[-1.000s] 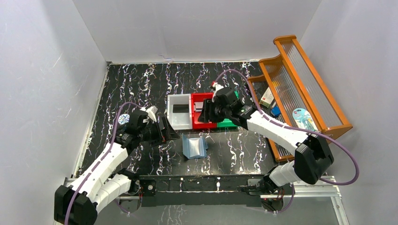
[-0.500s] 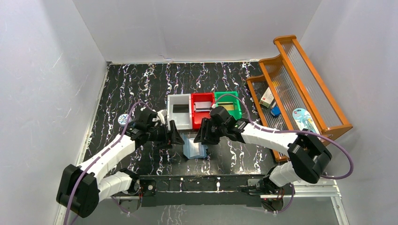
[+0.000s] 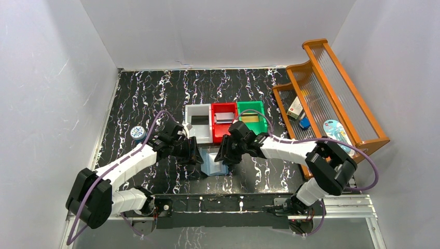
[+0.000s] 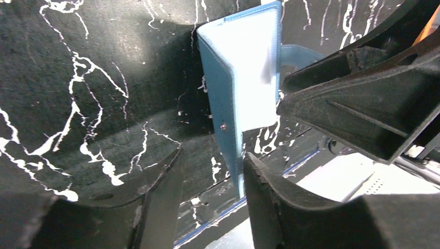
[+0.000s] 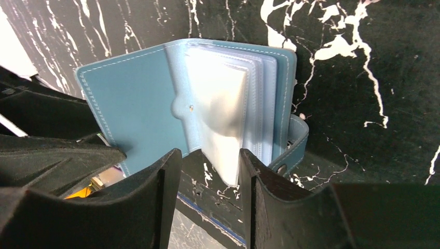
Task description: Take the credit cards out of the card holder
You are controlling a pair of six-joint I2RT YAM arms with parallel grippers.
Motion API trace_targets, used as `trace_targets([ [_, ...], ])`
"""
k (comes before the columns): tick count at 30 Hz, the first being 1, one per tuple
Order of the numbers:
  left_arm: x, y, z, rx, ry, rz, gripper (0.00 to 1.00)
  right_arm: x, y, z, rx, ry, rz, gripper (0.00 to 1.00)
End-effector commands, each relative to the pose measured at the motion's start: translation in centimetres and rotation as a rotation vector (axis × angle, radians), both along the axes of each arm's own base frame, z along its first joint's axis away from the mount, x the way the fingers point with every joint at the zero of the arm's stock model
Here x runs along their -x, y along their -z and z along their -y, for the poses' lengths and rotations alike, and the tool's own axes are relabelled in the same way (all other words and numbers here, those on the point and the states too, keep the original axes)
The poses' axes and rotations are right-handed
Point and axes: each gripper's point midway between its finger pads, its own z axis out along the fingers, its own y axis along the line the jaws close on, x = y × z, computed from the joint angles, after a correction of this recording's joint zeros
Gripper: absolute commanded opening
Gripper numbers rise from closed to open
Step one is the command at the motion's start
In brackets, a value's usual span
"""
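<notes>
The card holder [image 3: 214,163], a blue bifold wallet, lies open on the black marbled table in front of the bins. In the left wrist view its left cover [image 4: 244,67] stands on edge. My left gripper [image 4: 212,153] [image 3: 193,151] straddles that cover's lower end, open, with the right finger against it and the left finger apart. In the right wrist view the wallet [image 5: 140,98] shows pale clear pockets [image 5: 223,104]. One pocket leaf hangs between the open fingers of my right gripper [image 5: 210,151] [image 3: 222,153]. A black credit card [image 3: 198,120] lies in the white bin, a pale grey one [image 3: 224,118] in the red bin.
Three small bins, white [image 3: 190,132], red [image 3: 216,136] and green [image 3: 262,122], stand in a row just behind the wallet. A wooden rack [image 3: 332,88] at the right holds a white-and-red box [image 3: 296,108] and a small blue block [image 3: 305,123]. A round blue tin [image 3: 137,132] sits at the left.
My right gripper came from over the bins down to the wallet's right side. My left gripper moved right to the wallet's left cover and its jaws narrowed.
</notes>
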Motion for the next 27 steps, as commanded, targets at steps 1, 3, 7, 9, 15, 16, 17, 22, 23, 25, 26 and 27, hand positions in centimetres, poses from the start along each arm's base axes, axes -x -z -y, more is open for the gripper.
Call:
trace_targets([
  [1, 0.1, 0.3, -0.7, -0.048, 0.01, 0.005, 0.39, 0.1, 1.1, -0.1, 0.015, 0.01, -0.016, 0.52],
  [3, 0.5, 0.8, -0.8, -0.056, 0.017, -0.006, 0.33, 0.2, 1.1, -0.4, 0.003, -0.003, -0.024, 0.5],
  [7, 1.0, 1.5, -1.2, -0.073, 0.024, -0.023, 0.25, -0.1, 0.6, -0.9, -0.024, -0.008, -0.006, 0.47],
  [9, 1.3, 1.8, -1.3, -0.079, 0.025, -0.032, 0.23, 0.0, -0.1, -1.4, -0.061, -0.023, 0.003, 0.46],
  [15, 1.6, 2.3, -1.5, -0.085, 0.026, -0.038, 0.19, 0.3, -1.7, -3.1, -0.166, -0.068, -0.005, 0.44],
  [16, 1.6, 2.4, -1.6, -0.085, 0.025, -0.038, 0.19, 0.3, -2.0, -3.3, -0.183, -0.072, -0.002, 0.44],
  [17, 1.6, 2.3, -1.6, -0.084, 0.024, -0.036, 0.18, 0.3, -2.3, -3.6, -0.2, -0.075, 0.002, 0.44],
  [22, 1.7, 2.4, -1.8, -0.081, 0.011, -0.023, 0.16, 0.2, -3.6, -5.4, -0.285, -0.131, 0.009, 0.45],
  [23, 1.8, 2.6, -1.8, -0.082, 0.01, -0.026, 0.16, 0.1, -3.8, -5.8, -0.298, -0.142, 0.009, 0.45],
  [25, 1.9, 2.7, -1.9, -0.08, 0.009, -0.027, 0.15, 0.2, -4.1, -6.5, -0.317, -0.158, 0.011, 0.46],
  [26, 1.9, 2.7, -1.9, -0.079, 0.007, -0.027, 0.15, 0.2, -4.3, -6.8, -0.326, -0.168, 0.017, 0.46],
  [27, 2.0, 2.7, -1.9, -0.079, 0.008, -0.025, 0.15, 0.3, -4.4, -7.1, -0.328, -0.176, 0.018, 0.47],
])
